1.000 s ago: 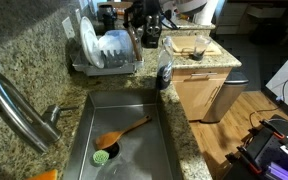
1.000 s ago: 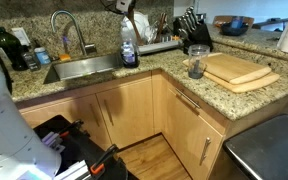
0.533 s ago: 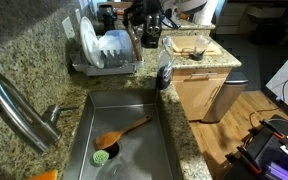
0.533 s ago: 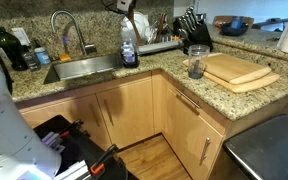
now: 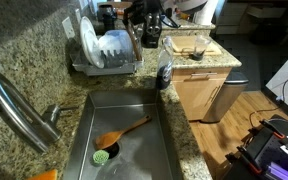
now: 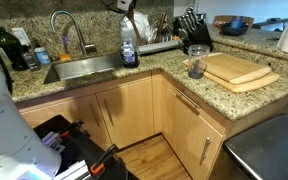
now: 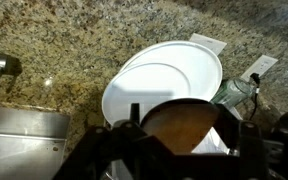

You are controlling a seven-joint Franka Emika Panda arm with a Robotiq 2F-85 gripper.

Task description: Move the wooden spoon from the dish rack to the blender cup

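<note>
Orange spoon [image 5: 112,138] in sink [image 5: 144,152], stacked cutting boards [image 6: 239,72], white plate [image 7: 164,80]

Brown wooden spoon [image 7: 184,128] at the silver wire dish rack [image 5: 109,70]; clear blender cup [image 6: 196,63] upright on the counter, apart.

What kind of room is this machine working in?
Most likely a home kitchen: a granite counter with a steel sink and faucet, a dish rack holding plates, and wooden cutting boards.

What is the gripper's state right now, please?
Gripper: jaws flank a brown wooden piece; whether it is gripped cannot be told.
</note>
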